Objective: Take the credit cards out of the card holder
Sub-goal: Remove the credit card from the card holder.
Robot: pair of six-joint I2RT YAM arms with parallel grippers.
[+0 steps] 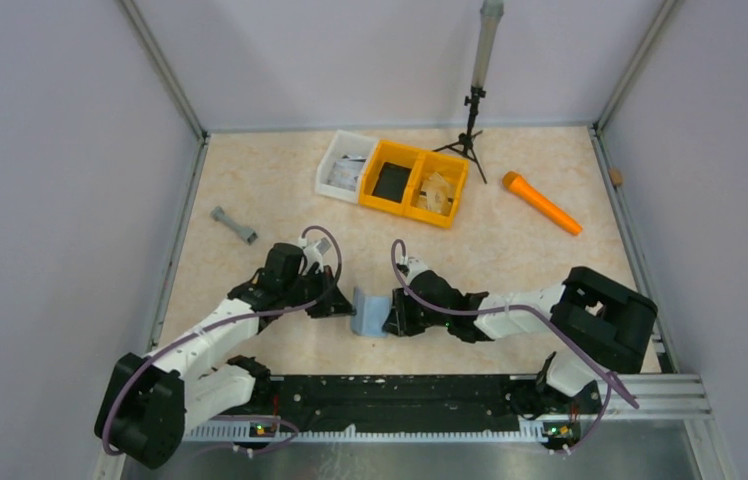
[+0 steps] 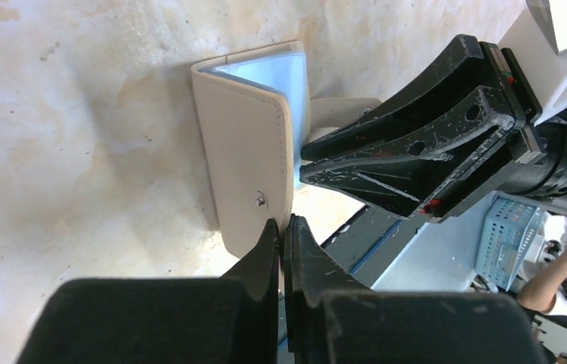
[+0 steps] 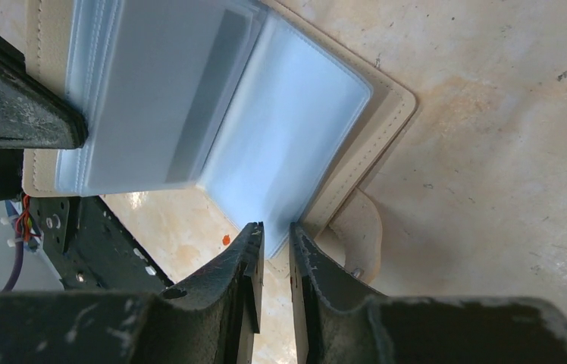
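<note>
The card holder (image 1: 370,312) lies open with its left cover held up between both grippers, near the table's front. Its beige cover (image 2: 246,152) with a snap stud faces the left wrist camera. My left gripper (image 2: 282,225) is shut on that cover's lower edge. Pale blue clear sleeves (image 3: 288,136) fan out in the right wrist view. A credit card (image 3: 159,98) with a grey stripe shows inside one sleeve. My right gripper (image 3: 274,231) has its jaws a narrow gap apart, and the corner of a sleeve reaches just between the tips. The beige strap tab (image 3: 360,227) lies beside the right finger.
A white bin (image 1: 345,165) and two joined yellow bins (image 1: 415,180) sit at the back. An orange marker-like stick (image 1: 542,203) lies back right. A grey dumbbell-shaped piece (image 1: 234,225) lies at the left. A small tripod (image 1: 470,125) stands behind the bins. The black rail (image 1: 400,395) runs along the front.
</note>
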